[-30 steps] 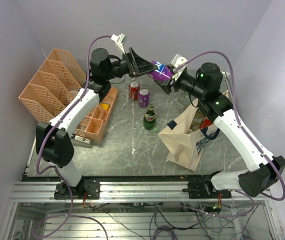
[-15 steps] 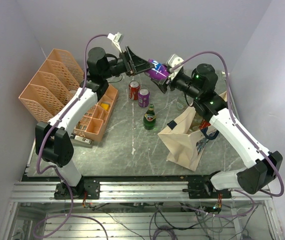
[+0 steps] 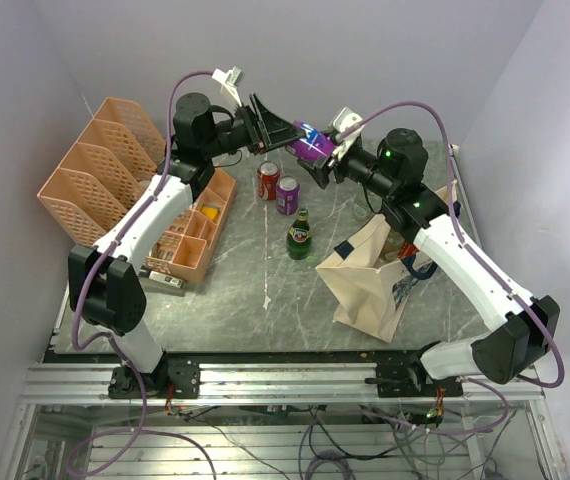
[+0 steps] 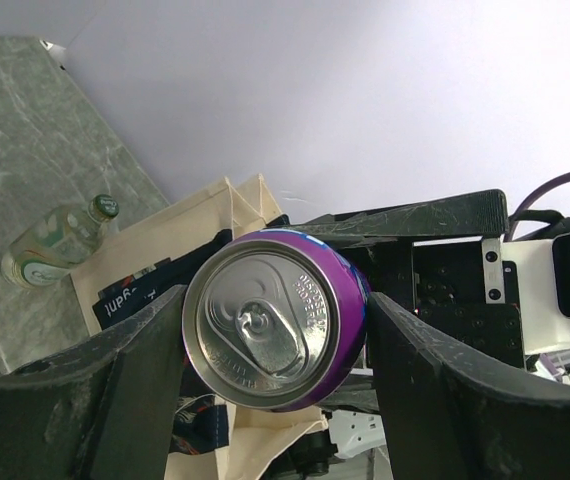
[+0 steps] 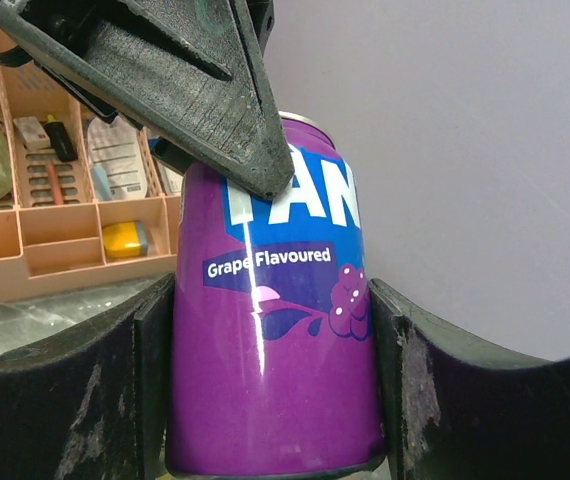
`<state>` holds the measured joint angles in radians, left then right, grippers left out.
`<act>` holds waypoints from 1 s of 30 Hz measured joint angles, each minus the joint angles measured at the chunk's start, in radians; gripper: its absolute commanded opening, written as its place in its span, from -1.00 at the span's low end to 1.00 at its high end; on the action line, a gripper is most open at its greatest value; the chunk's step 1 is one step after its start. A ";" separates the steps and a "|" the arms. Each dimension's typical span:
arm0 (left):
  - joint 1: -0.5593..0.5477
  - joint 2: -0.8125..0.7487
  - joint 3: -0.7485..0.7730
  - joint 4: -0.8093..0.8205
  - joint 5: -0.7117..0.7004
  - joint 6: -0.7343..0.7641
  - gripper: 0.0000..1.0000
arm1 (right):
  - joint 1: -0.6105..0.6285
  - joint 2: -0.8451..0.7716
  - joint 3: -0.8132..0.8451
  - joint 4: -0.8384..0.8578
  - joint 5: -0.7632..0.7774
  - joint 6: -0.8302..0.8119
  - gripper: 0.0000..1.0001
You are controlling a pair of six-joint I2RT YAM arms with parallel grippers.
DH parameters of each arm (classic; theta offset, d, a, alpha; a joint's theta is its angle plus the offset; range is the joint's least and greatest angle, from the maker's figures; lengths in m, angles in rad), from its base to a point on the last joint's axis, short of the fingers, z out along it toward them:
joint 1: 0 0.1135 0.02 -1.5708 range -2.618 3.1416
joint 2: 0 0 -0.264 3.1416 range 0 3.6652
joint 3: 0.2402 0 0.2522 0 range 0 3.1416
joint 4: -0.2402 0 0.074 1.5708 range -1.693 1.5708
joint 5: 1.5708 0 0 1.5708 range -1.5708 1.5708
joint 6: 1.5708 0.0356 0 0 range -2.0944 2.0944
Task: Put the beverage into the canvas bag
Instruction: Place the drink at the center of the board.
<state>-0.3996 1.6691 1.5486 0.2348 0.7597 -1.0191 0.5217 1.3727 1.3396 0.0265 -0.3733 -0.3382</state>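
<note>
Pale walls (image 3: 365,50) enclosed a marbled counter (image 3: 235,300). The right claw (image 3: 320,158), half-open, gripped the can (image 3: 312,148); the left claw (image 3: 293,134) flanked it, hold unclear.

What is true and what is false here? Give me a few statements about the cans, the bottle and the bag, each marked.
1. A grape can is up in the air between the two arms. True.
2. The green bottle lies inside the bag. False: it stands on the table, left of the bag.
3. A red can and a small purple can stand side by side on the table. True.
4. The bag is orange. False: it is cream cloth; the orange things are the trays.
5. The right gripper is empty. False: it is clamped on the grape can.
</note>
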 measured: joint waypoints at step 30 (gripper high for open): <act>0.035 -0.082 0.098 -0.185 -0.060 0.307 -0.86 | 0.027 0.018 -0.018 -0.118 0.042 -0.006 1.00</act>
<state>-0.3645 1.5875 1.6470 0.0498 0.6994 -0.7116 0.5491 1.3907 1.3216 -0.0917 -0.3317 -0.3447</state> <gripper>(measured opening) 0.739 0.999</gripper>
